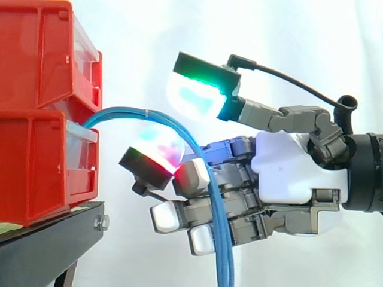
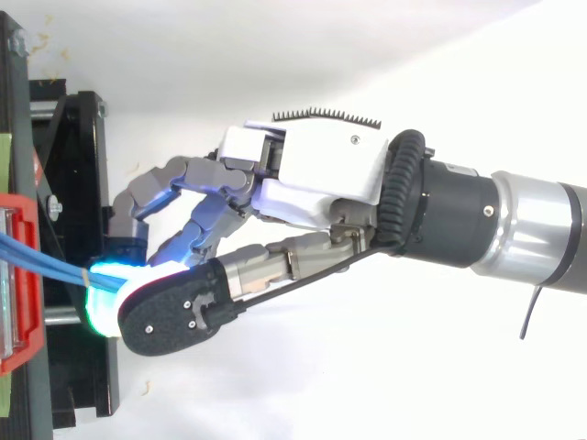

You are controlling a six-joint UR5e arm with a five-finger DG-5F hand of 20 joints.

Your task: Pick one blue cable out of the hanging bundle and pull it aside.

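So the black stand sits down at 8 o'clock in the side view, bolt on its corner. Lower red bin rests right on it, upper red bin stacked at 10 o'clock.

Bright, diffuse, even lighting. Right of the red bins the white curtain is washed out to near-uniform white, without hard shadows. The robot hand's pads, just right of the bins, bloom green, cyan and red, tinting the blue cables between them; the black stand beneath the bins reads dark.
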